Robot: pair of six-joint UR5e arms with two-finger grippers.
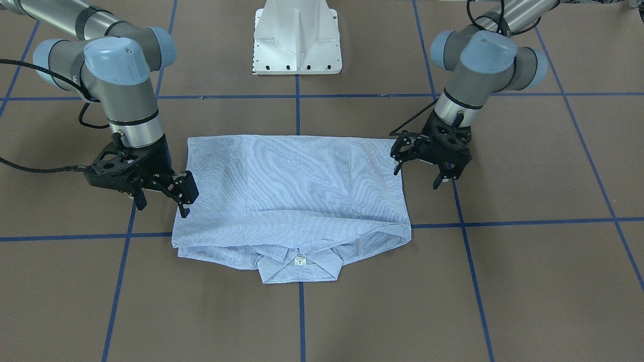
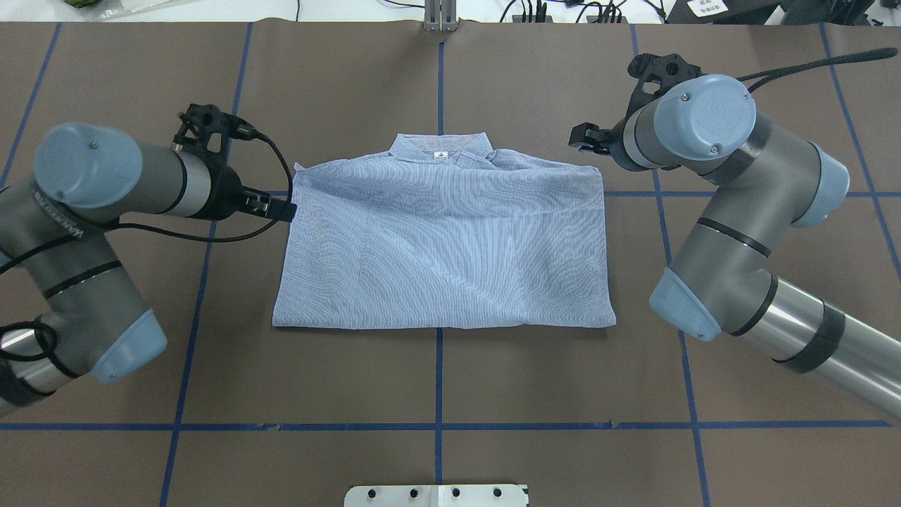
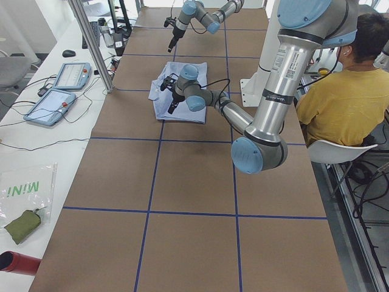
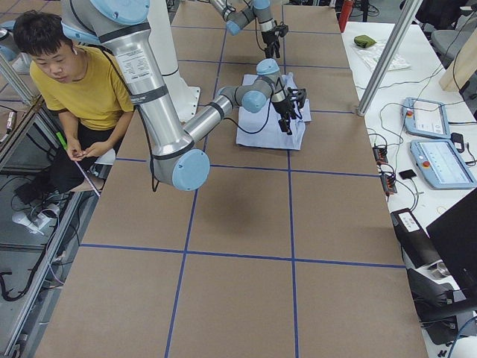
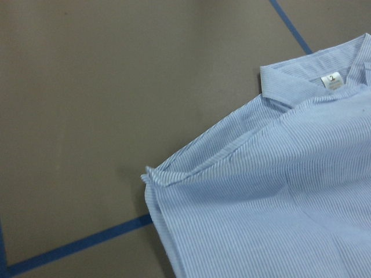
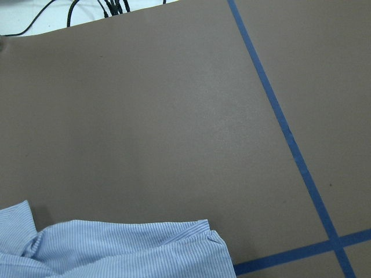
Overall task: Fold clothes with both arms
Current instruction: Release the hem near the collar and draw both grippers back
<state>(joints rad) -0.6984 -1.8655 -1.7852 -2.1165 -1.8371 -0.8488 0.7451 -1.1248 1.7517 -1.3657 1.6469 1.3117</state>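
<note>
1. Light blue-and-white striped cloth, the shirt (image 1: 297,191), is seen folded into a flat rectangle on the brown table (image 1: 528,281), over a crossing of blue tape lines (image 1: 503,222).
2. Its collar (image 1: 282,271), with the white neck label (image 1: 300,260), is turned away from the white pedestal base (image 1: 297,40).
3. The left gripper (image 1: 416,178) is held just beside one side edge of the shirt, fingers spread, with nothing between them.
4. The right gripper (image 1: 163,208) is held at the opposite side edge, likewise spread and empty.
</note>
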